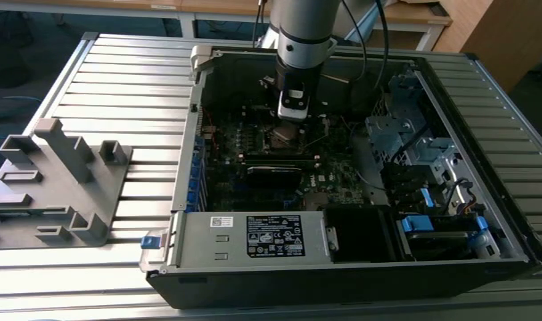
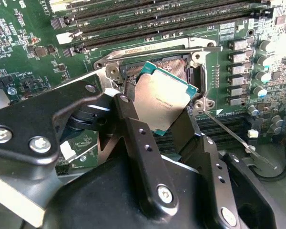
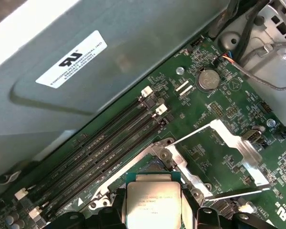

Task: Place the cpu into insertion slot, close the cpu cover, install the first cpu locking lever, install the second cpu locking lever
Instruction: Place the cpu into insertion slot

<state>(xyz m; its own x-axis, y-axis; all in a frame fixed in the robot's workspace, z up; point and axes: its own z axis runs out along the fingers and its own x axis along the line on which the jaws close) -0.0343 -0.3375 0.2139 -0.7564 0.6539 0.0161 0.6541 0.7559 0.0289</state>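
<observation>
My gripper (image 2: 159, 106) is shut on the cpu (image 2: 164, 101), a small square chip with a dull metal top, gripped at two opposite edges by the black fingers (image 2: 133, 129). The chip hangs tilted just above the insertion slot (image 2: 178, 64), a black socket with a silvery rim on the green board. In the first wrist view the cpu (image 3: 153, 202) sits between the fingertips, with the slot (image 3: 155, 164) just beyond it. The cpu cover (image 3: 236, 140), a silvery frame with a square window, is swung open beside the socket. A thin wire locking lever (image 2: 233, 136) stands released. In the exterior view the gripper (image 1: 293, 114) hovers inside the case over the socket (image 1: 284, 137).
Long black memory slots (image 3: 100, 152) run beside the socket. A grey metal wall with a white label (image 3: 71, 59) rises behind them. The labelled power supply box (image 1: 252, 237) fills the case's front and drive cages (image 1: 404, 134) its right side. A grey fixture (image 1: 57, 180) stands on the table's left.
</observation>
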